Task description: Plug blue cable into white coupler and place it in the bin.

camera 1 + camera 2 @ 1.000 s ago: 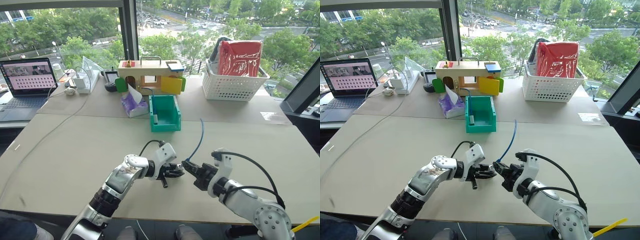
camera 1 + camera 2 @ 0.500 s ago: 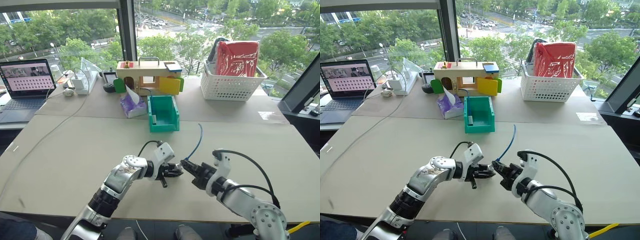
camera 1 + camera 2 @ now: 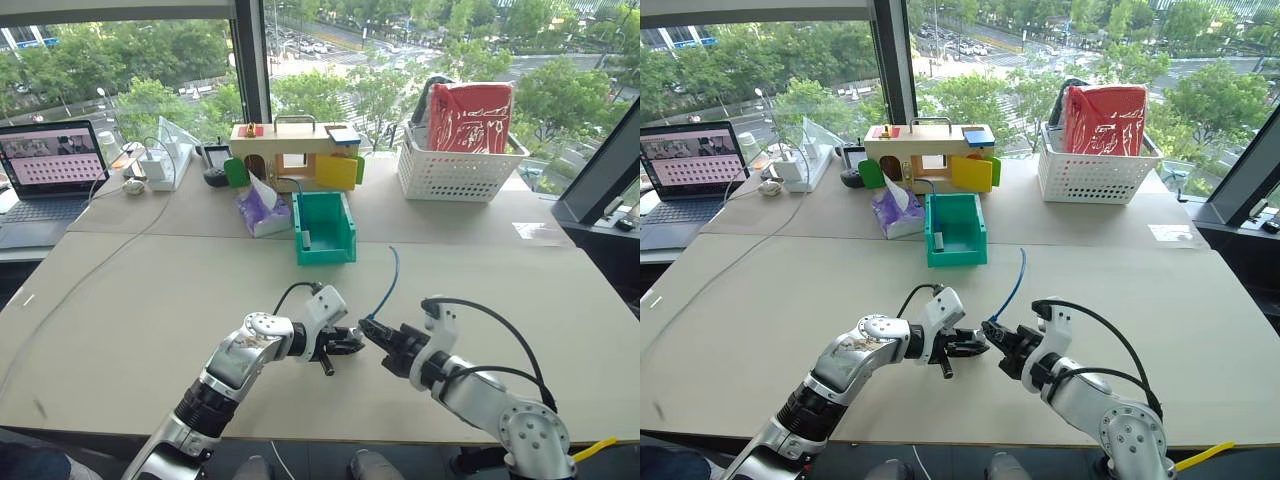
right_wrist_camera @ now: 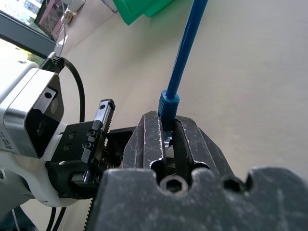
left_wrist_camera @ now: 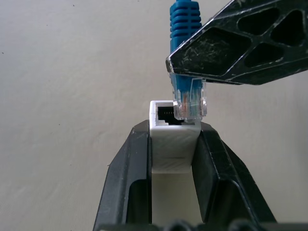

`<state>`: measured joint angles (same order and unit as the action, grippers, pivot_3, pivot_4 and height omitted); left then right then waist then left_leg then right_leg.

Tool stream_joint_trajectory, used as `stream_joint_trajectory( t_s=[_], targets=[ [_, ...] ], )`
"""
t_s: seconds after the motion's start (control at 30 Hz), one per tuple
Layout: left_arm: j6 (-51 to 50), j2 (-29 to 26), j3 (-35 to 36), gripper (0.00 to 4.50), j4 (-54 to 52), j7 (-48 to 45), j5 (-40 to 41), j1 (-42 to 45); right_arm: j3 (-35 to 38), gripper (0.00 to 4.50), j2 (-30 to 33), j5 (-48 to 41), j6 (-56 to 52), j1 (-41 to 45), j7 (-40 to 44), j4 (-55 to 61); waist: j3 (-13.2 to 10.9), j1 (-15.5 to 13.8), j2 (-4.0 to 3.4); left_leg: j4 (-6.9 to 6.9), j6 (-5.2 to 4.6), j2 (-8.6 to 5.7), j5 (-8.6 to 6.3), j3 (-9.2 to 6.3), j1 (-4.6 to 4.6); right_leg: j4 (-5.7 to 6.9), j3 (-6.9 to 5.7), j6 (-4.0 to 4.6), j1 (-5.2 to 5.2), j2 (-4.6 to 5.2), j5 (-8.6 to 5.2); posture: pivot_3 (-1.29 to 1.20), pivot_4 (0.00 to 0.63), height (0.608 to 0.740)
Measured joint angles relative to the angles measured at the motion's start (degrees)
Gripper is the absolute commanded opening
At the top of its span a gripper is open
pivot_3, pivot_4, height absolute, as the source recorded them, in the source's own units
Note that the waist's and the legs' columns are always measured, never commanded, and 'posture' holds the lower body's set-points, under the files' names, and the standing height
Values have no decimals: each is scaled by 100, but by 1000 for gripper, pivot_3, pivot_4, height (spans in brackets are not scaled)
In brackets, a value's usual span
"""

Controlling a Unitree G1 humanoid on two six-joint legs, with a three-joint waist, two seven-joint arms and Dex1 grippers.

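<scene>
Near the table's front edge, between the two arms, the left gripper [image 5: 172, 144] is clamped on the white coupler [image 5: 172, 139], socket facing outward, and the right gripper [image 4: 166, 132] is pinched tight on the blue cable [image 3: 390, 280] just behind its clear plug [image 5: 190, 102]. The plug tip sits at the socket's mouth but off to one side, overlapping the rim rather than centred — it does not look seated yet.

To do this step well, I would judge the right hand needs a small sideways correction so the plug lines up squarely with the dark opening, then a straight push along the socket's axis while the left holds firm — any tilt would likely jam it on the rim.

The cable's free length arcs up toward the bin [image 3: 325, 228], which stands well apart, farther back on the table.
</scene>
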<state>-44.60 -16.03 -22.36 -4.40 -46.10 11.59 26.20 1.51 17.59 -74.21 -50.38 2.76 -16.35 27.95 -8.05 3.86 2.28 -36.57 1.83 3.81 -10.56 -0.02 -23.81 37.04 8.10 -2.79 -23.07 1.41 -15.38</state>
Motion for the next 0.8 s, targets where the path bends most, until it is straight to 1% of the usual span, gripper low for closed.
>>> stream_joint_trajectory(
  t_s=[0.37, 0.53, 0.57, 0.67, 0.8],
  targets=[
    [-46, 22, -7, 643, 2, 54, 11, -1, -10, 0, -71, 228, -32, 71, 118, -148, 20, 2, 5, 16, 0, -3, 0, 1, 6, -8, 6, 7, 3, 0, -7, 0, 150, 733],
    [-77, 46, -23, 643, -6, 66, 12, 3, -53, 0, 63, 366, -118, 94, 117, -6, 23, -4, 6, 23, 0, -4, 0, 0, 4, -18, 6, 7, 3, 0, -7, 0, 150, 733],
    [-178, 54, -28, 643, -43, 90, 14, 22, -69, 0, 100, 398, -143, 106, 117, 27, 24, -5, 6, 25, 0, -4, 0, 0, 4, -21, 6, 7, 2, 0, -7, 0, 150, 733],
    [-946, 278, 154, 643, -224, 378, 184, 76, -104, 0, 174, 539, -214, 180, 123, 74, 27, -17, 5, 30, 0, -9, 0, -2, -1, -26, 7, -5, 2, 2, -11, 0, 150, 733],
    [-1582, 321, 209, 643, -517, 683, 262, 136, -137, 0, 180, 612, -271, 233, 161, 81, 30, -4, 10, 51, 0, -9, 0, -2, 4, -28, 7, -27, 0, 1, 0, 0, 150, 733]
  ],
)
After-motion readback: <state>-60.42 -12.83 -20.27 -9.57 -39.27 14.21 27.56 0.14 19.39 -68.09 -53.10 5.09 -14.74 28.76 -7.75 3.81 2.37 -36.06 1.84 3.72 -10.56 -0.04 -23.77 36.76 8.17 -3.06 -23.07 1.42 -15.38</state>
